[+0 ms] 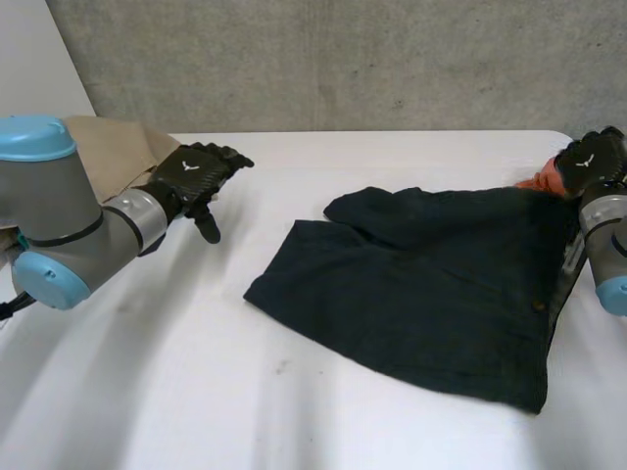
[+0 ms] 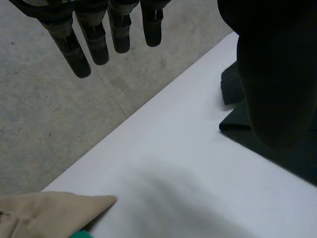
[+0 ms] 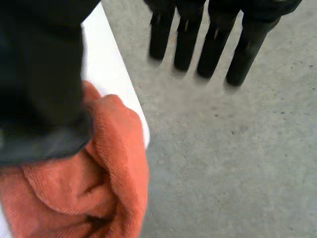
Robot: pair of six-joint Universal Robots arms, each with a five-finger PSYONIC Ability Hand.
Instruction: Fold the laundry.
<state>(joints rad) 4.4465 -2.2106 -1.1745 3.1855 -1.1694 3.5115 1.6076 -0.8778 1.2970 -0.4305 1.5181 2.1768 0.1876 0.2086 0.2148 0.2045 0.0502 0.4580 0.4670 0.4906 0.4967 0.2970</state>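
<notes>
Lying on the white worktop (image 1: 196, 392), right of its middle, the dark garment (image 1: 421, 294) is spread mostly flat. The left robot hand (image 1: 191, 176) hovers well apart from it, fingers (image 2: 99, 44) straight and holding nothing, near a beige cloth (image 1: 113, 152). The right robot hand (image 1: 591, 162), fingers (image 3: 185, 42) also straight and empty, is at the garment's far right corner, beside an orange cloth (image 1: 542, 181).

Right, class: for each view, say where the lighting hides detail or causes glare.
Head view: soft, even light, no glare on the table; the dark garment shows faint folds. Left wrist view: the garment's edge is flat black. Right wrist view: the orange towel is well lit, with shaded folds.
</notes>
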